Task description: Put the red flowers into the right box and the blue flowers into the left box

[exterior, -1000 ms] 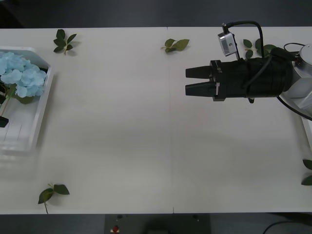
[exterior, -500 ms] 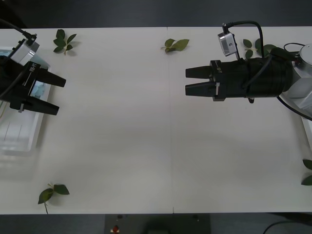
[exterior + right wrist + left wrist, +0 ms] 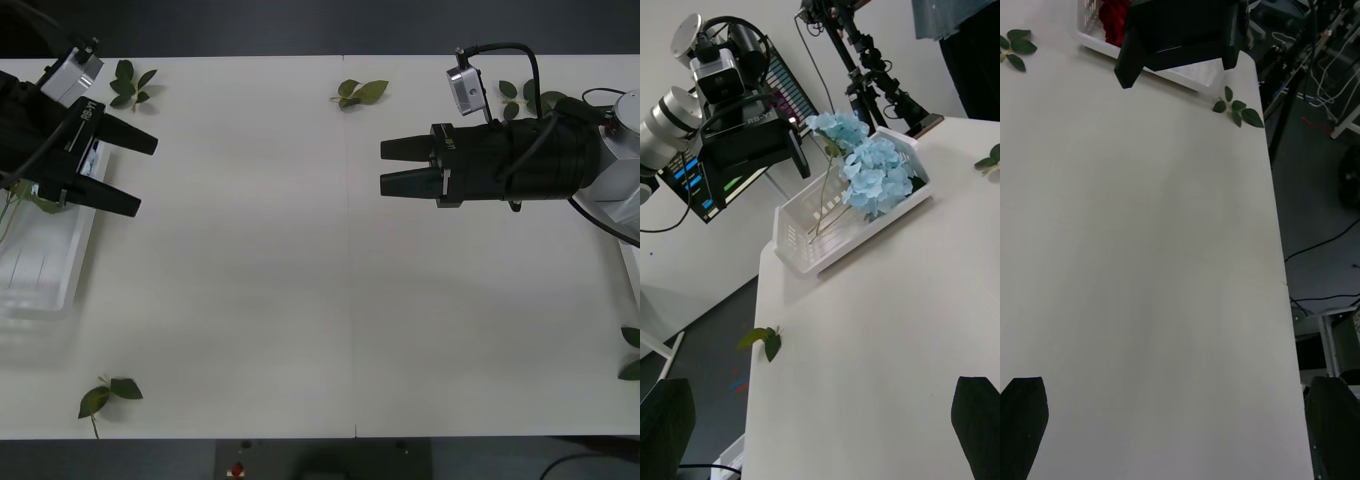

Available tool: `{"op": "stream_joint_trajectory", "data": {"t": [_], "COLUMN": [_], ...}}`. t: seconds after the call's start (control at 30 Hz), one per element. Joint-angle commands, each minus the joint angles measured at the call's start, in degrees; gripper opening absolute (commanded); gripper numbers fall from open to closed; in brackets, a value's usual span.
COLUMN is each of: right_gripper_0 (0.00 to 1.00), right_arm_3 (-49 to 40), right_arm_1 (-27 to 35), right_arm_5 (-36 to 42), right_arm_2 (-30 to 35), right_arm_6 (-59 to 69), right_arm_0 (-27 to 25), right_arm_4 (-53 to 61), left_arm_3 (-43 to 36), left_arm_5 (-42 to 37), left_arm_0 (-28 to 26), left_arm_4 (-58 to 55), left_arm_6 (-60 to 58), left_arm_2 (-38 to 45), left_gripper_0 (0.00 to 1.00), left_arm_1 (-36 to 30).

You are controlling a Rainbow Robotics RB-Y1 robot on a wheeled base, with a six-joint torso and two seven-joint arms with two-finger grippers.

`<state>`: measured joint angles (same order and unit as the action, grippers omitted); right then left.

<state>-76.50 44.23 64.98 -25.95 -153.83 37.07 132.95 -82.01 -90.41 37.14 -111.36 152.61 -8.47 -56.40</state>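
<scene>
I see my left gripper [image 3: 138, 174] spread wide, empty, above the shallow white plastic left box [image 3: 857, 225] holding pale-blue hydrangea heads [image 3: 865, 169]. My right gripper [image 3: 385, 166] hovers wide open, empty; red roses [image 3: 1114, 16] lie behind it in the white right box [image 3: 1187, 75].

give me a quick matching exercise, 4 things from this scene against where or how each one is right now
Things:
1. blue flowers
2. red flowers
3. left claw
4. right claw

Places or states:
a. open, over the table's right half
b. lying in the left box
c. open, at the left box's inner edge
d. in the right box, behind the right arm

Pairs: 1-b, 2-d, 3-c, 4-a
</scene>
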Motion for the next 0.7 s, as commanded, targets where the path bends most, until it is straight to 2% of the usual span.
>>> {"op": "stream_joint_trajectory", "data": {"t": [0.03, 0.13, 0.7], "right_gripper_0": [1.00, 1.00, 1.00], "right_arm_3": [-1.8, -1.8, -1.8], "right_arm_1": [-0.5, -0.5, -0.5], "right_arm_5": [0.0, 0.0, 0.0], "right_arm_2": [0.0, 0.0, 0.0], "right_arm_6": [-1.2, -1.2, -1.2], "right_arm_0": [0.1, 0.1, 0.1], "right_arm_4": [0.5, 0.5, 0.5], "left_arm_3": [-4.1, -8.0, -8.0], "left_arm_5": [-3.3, -6.6, -6.6], "left_arm_0": [2.8, 3.0, 3.0], "left_arm_4": [5.5, 12.0, 12.0], "left_arm_6": [2.4, 2.4, 2.4], "left_arm_2": [4.3, 9.9, 9.9], "left_gripper_0": [1.00, 1.00, 1.00], "left_arm_1": [0.1, 3.0, 3.0]}}
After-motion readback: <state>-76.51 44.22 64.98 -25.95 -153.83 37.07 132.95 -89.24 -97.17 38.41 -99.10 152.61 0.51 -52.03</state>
